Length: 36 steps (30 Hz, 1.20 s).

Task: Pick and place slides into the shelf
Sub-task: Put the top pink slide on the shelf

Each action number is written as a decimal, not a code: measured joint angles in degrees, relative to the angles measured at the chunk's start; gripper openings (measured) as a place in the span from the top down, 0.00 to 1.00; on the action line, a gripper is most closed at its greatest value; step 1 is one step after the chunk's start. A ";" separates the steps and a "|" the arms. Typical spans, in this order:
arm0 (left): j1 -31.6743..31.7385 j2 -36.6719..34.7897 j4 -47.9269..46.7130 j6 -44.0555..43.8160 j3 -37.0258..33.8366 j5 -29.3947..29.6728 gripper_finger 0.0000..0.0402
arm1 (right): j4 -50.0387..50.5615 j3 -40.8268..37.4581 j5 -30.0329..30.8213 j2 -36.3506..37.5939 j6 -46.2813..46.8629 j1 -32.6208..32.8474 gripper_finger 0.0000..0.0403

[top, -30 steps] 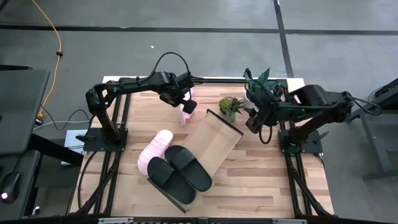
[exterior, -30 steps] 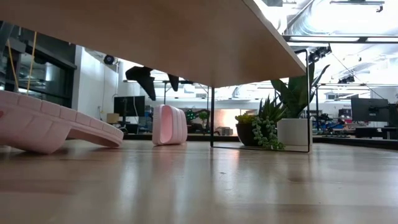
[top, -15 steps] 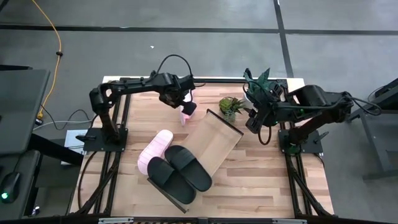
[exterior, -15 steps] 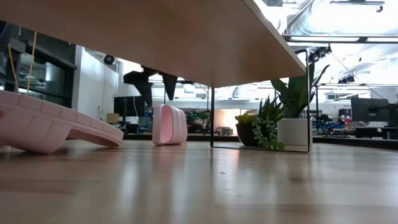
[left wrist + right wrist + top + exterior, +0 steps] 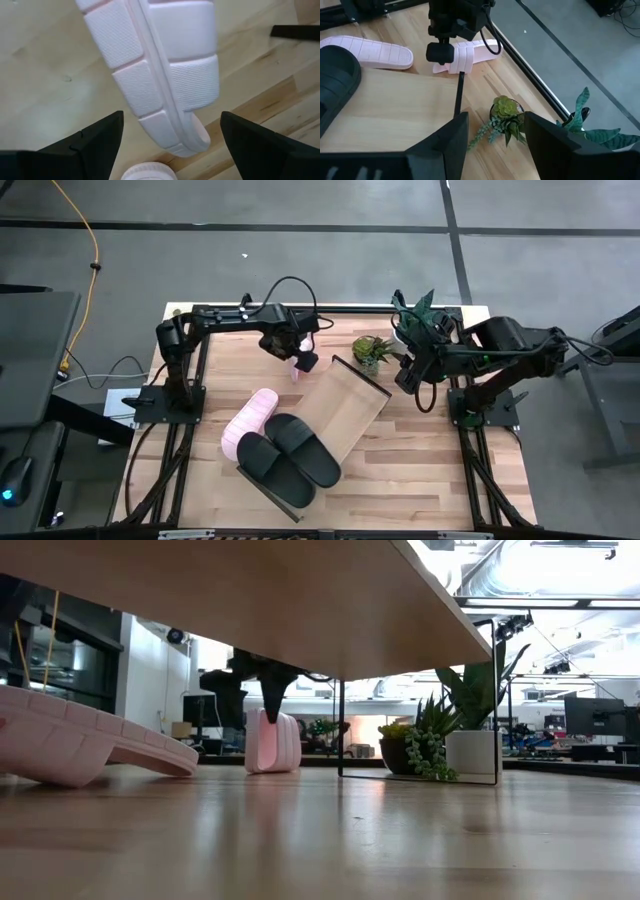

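From above, the left gripper [image 5: 303,360] hangs over a pink slide [image 5: 297,367] that stands on edge near the back of the worktop [image 5: 420,470], just beside the far corner of the shelf [image 5: 345,405]. The shelf lies slantwise across the middle, and two black slides [image 5: 290,457] rest side by side on its near end. A second pink slide [image 5: 249,422] lies on the worktop against the shelf's left edge. The right gripper [image 5: 408,372] waits on the right, beside a small potted plant [image 5: 371,350].

From worktop level, the shelf's board [image 5: 300,590] fills the top of the view like a roof. Beyond it the standing pink slide [image 5: 273,741] is upright, with the left gripper [image 5: 272,690] just above it, one dark finger pointing down at its top. The other pink slide [image 5: 85,745] is close on the left.

The left wrist view looks straight onto the ribbed sole of the standing pink slide [image 5: 160,75]; the two dark fingers [image 5: 97,137] stand wide apart either side of it, touching nothing.

The right wrist view shows its own jaws partly apart and empty above the potted plant [image 5: 506,116], and farther off the left gripper [image 5: 440,52] over its pink slide [image 5: 467,55].
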State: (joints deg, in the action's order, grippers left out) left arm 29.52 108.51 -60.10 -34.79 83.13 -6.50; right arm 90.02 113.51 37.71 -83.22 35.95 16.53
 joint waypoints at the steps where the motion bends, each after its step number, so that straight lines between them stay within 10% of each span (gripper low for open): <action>1: 0.08 0.00 0.00 -0.02 0.00 0.35 0.21 | -0.01 0.00 0.00 0.00 0.00 0.00 0.54; 18: 0.09 0.00 1.69 -0.04 0.00 1.08 0.24 | 0.00 0.00 0.00 0.00 0.06 0.00 0.54; 36: 0.13 0.02 1.80 -0.38 0.00 1.95 0.71 | 0.00 0.00 0.02 0.00 0.26 0.00 0.54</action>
State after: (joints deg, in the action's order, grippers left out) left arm 29.65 108.53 -58.31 -35.17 83.13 -4.56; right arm 90.02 113.51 37.74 -83.22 36.21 16.53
